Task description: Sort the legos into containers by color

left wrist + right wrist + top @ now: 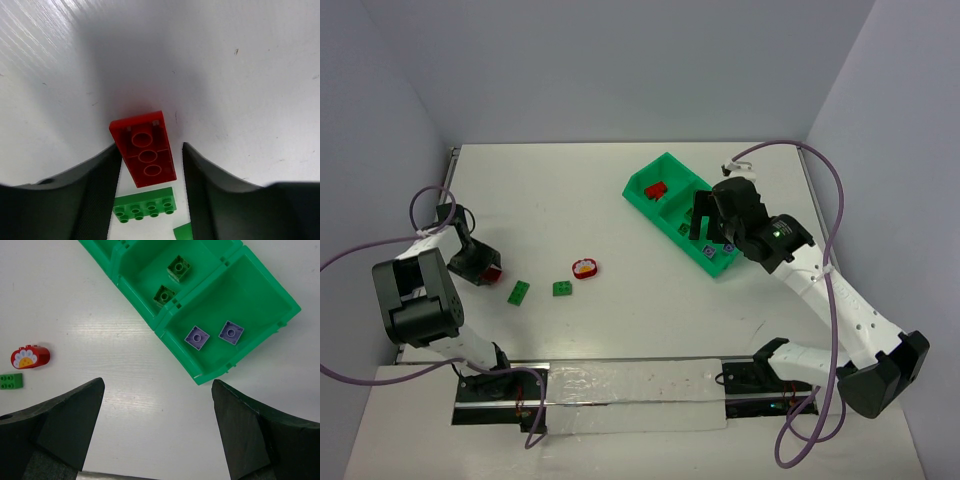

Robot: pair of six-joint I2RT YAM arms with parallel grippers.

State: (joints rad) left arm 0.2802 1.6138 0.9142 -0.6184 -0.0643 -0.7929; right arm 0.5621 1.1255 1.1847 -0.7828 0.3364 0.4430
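Observation:
My left gripper is low at the table's left side, its jaws drawn in on a red brick that lies studs down and slightly askew between them. Two green bricks and a rounder red piece with a pale flower face lie on the table to its right. The green tray holds a red brick, two green bricks and two purple bricks, each colour in its own compartment. My right gripper hangs open and holds nothing, just off the tray's purple end.
The table is white, with walls close behind and on both sides. Purple cables loop beside each arm. A shiny strip runs along the near edge between the arm bases.

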